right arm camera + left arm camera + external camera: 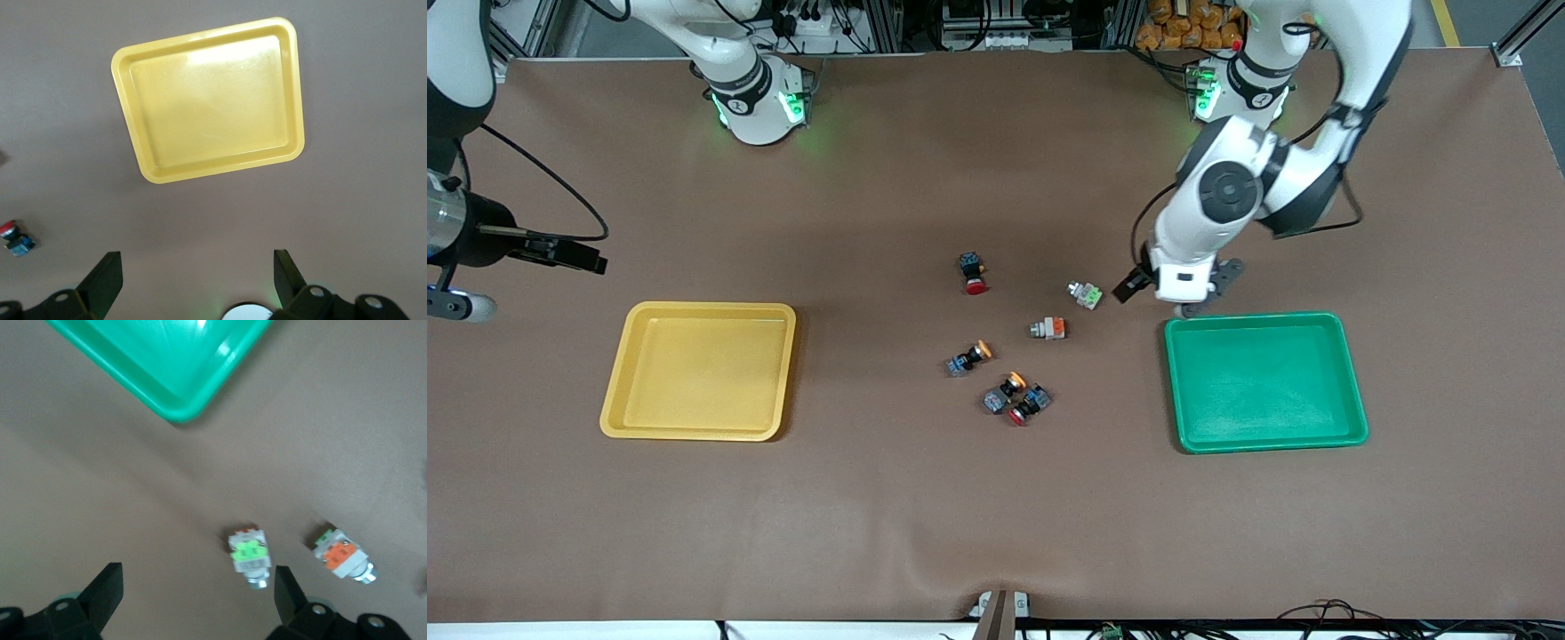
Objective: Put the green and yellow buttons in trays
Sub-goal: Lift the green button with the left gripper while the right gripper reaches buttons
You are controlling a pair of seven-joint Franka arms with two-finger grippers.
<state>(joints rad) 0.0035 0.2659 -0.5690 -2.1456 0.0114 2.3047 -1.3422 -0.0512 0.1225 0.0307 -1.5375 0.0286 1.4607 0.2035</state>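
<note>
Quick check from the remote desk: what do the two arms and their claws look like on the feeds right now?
Both arms are glossy white with black joint bands and round grey joint caps; their bases glow green. Black cables run along each. The left claw sits under a white wrist block and has black wedge-shaped fingers on black mounts. The right claw has the same black fingers; its wrist in the front view is a black-and-silver cylinder.

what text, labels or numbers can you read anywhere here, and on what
None can be read. The green tray, yellow tray and brown table carry no print. Any marks on the buttons, such as the green-blocked one, are too small to read.
</note>
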